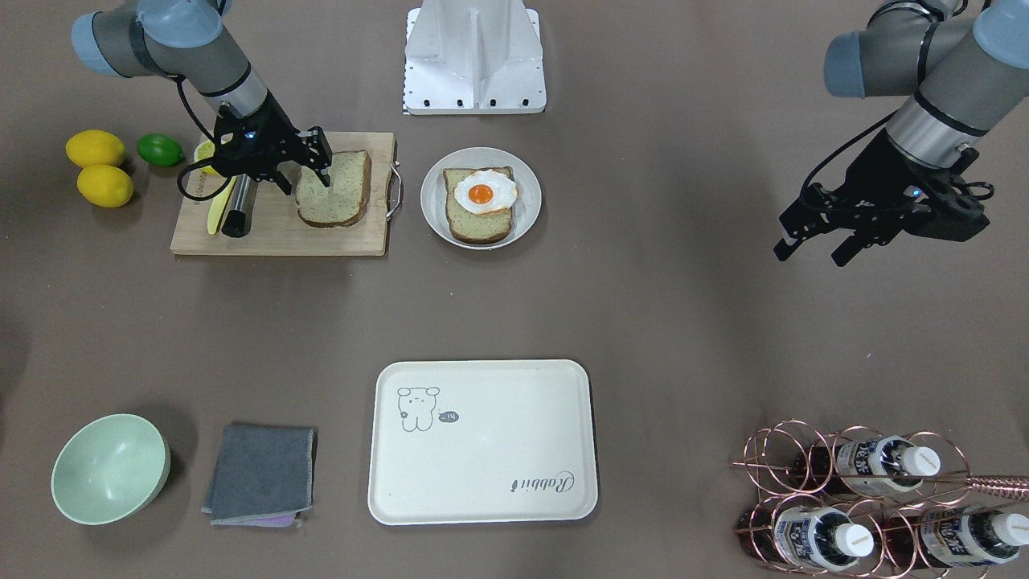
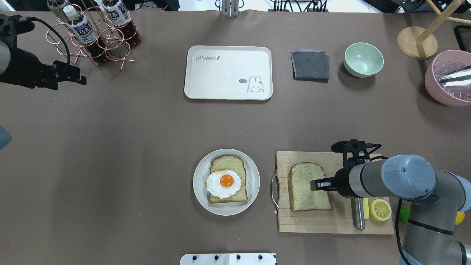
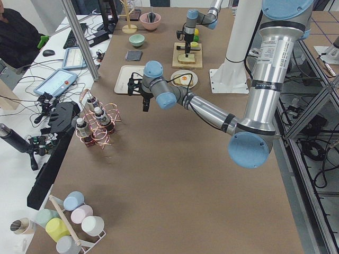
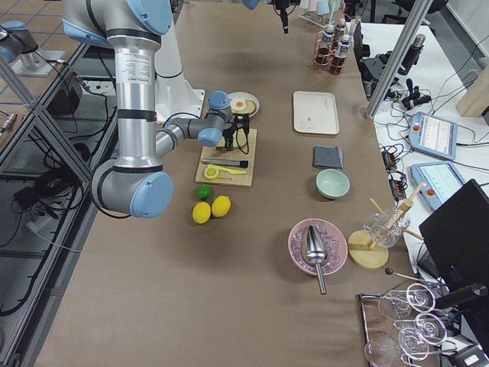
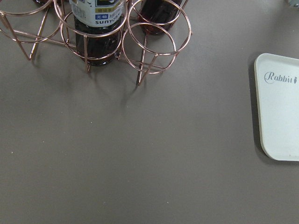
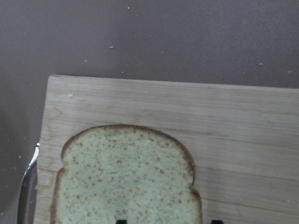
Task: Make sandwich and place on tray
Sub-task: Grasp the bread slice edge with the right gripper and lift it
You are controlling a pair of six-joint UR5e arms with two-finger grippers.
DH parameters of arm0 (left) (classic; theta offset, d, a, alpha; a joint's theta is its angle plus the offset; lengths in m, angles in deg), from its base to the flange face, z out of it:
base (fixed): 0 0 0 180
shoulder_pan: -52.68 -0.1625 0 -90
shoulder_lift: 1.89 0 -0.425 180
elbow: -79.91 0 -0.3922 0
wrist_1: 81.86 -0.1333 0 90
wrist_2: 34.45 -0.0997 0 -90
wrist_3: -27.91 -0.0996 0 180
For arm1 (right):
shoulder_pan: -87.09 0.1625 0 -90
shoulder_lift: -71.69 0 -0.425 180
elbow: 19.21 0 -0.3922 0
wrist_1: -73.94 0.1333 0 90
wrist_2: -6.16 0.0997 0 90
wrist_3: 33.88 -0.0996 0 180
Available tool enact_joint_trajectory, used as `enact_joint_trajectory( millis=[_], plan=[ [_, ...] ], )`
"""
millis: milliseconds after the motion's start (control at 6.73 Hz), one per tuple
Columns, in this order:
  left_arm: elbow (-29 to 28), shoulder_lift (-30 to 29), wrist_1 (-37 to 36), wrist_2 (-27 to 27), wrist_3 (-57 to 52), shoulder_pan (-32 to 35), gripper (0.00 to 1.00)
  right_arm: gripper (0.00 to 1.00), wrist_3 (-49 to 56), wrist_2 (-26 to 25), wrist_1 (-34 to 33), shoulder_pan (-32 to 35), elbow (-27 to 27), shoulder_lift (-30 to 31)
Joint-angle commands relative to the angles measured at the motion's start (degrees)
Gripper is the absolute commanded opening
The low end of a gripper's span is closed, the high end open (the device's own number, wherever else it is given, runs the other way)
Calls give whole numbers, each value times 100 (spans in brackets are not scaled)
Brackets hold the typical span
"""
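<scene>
2 bread slices, tan, speckled, dark crust. near: first slice [image 2: 305, 191] flat on cutting board [image 2: 312, 221], right gripper [image 1: 305, 183] wide over its edge; second slice [image 2: 228, 165] on plate [image 2: 200, 195] under 1 fried egg [image 2: 223, 183], orange yolk. far: 1 cream tray [image 2: 228, 79]; left gripper [image 1: 810, 251] wide, in air.

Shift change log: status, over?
Right claw open, low over bread slice on board; left claw open, aloft. Second slice with egg on plate; tray holds nothing. Nothing between plate and tray.
</scene>
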Motion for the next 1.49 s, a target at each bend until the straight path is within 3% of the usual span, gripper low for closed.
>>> enact_joint_trajectory(
  millis=[0,743,1040,1337],
  plan=[
    [-6,1,-5,1,-1,1,98,0,-5,1,-1,-7,59,-10],
    [-50,1,-5,-8,-1,-8,98,0,-619,72,578,116,174,26],
    [-50,9,-5,-8,-1,-8,98,0,-934,649,1366,457,130,60],
    [-59,27,-5,-17,-1,1,98,0,-1399,678,2226,494,-97,-62]
  ],
)
